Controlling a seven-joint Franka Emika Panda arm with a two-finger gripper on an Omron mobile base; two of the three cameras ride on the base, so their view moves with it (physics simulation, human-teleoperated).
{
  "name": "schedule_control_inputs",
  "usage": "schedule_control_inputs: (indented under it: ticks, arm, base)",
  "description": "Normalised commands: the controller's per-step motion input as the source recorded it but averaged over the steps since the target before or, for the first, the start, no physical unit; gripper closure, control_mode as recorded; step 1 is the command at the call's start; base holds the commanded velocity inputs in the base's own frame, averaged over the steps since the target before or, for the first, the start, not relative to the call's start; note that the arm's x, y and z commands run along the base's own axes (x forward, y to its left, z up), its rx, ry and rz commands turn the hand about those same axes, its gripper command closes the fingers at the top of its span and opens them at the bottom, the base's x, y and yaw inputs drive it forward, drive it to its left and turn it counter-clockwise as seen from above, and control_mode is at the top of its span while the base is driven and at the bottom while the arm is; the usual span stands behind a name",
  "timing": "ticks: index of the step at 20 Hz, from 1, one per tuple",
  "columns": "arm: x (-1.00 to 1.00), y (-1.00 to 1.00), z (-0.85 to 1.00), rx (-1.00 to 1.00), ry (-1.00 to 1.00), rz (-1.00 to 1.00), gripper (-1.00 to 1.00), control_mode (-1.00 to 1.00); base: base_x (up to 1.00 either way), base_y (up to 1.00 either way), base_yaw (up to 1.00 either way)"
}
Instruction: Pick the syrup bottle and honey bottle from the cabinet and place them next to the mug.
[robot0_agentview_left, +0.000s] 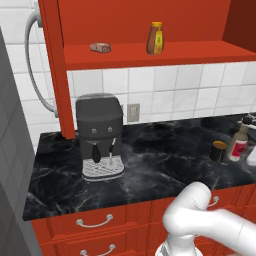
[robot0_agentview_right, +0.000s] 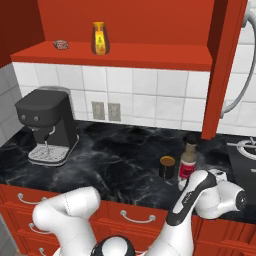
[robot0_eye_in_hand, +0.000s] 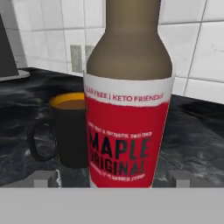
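Note:
The syrup bottle (robot0_eye_in_hand: 129, 109), with a brown neck and a red label, stands upright on the black counter just right of the black mug (robot0_eye_in_hand: 70, 131). My gripper (robot0_eye_in_hand: 111, 178) is open. Its fingertips (robot0_eye_in_hand: 43, 178) sit low on either side of the bottle's base, with a gap on the left. From the right base view the bottle (robot0_agentview_right: 188, 159) and mug (robot0_agentview_right: 167, 167) stand side by side near the counter's front, with my gripper (robot0_agentview_right: 184, 184) just before them. The amber honey bottle (robot0_agentview_left: 155, 38) stands on the red cabinet shelf (robot0_agentview_left: 200, 52); it is also in the right base view (robot0_agentview_right: 100, 38).
A black coffee machine (robot0_agentview_left: 100, 135) stands on the counter at the left. A small flat brown item (robot0_agentview_left: 100, 47) lies on the shelf left of the honey bottle. The red side post (robot0_agentview_right: 220, 70) comes down to the counter by a stove edge (robot0_agentview_right: 245, 150). Red drawers (robot0_agentview_left: 95, 220) run below.

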Motion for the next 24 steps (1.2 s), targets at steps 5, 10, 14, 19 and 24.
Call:
schedule_control_inputs:
  ticks: [5, 10, 14, 19, 24]
  arm:
    - [-0.74, 0.00, 0.10, 0.00, 0.00, -0.07, -1.00, -1.00]
    - [-1.00, 0.47, 0.66, 0.00, -0.10, -0.08, -1.00, -1.00]
    - [-0.94, 0.88, 0.94, -0.06, -0.09, -0.09, -1.00, -1.00]
    - [-0.73, 1.00, 0.72, -0.12, -0.10, -0.13, -1.00, -1.00]
    - [-0.44, 1.00, 0.83, -0.10, 0.00, -0.20, -1.00, -1.00]
  base:
    - [0.00, 0.00, 0.00]
    - [0.00, 0.00, 0.00]
    - [0.00, 0.00, 0.00]
    - [0.00, 0.00, 0.00]
    - [0.00, 0.00, 0.00]
